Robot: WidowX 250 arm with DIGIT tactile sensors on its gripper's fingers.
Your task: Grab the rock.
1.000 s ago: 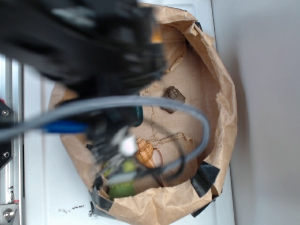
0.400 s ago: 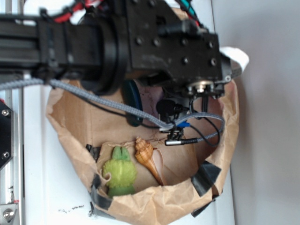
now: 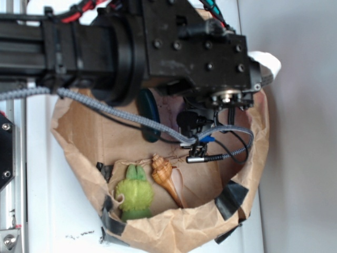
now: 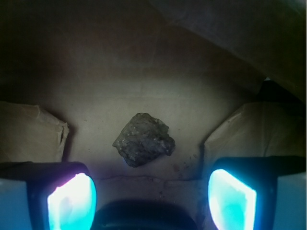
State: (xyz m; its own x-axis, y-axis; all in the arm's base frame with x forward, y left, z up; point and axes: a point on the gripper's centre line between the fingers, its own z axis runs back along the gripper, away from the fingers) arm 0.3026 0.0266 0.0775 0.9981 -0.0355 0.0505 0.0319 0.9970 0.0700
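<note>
In the wrist view the rock (image 4: 144, 140), a rough dark grey-brown lump, lies on the brown paper floor just ahead of my gripper (image 4: 151, 196). The two glowing fingertips (image 4: 72, 203) stand wide apart on either side, with nothing between them. The rock sits slightly beyond the fingertips, centred in the gap, and touches neither. In the exterior view the black arm and wrist (image 3: 189, 52) hang over the brown paper bag (image 3: 253, 158) and hide the rock.
Inside the bag near its lower rim lie an orange-tan spiral seashell (image 3: 164, 174) and a fuzzy green toy (image 3: 134, 194). A dark blue-green object (image 3: 149, 113) sits under the arm. Black tape (image 3: 231, 199) holds the bag's folded walls. Grey cable (image 3: 121, 113) loops across.
The arm swung across the bag from the left side to above the rock's spot, which it now covers. Over the last half second it barely shifted.
</note>
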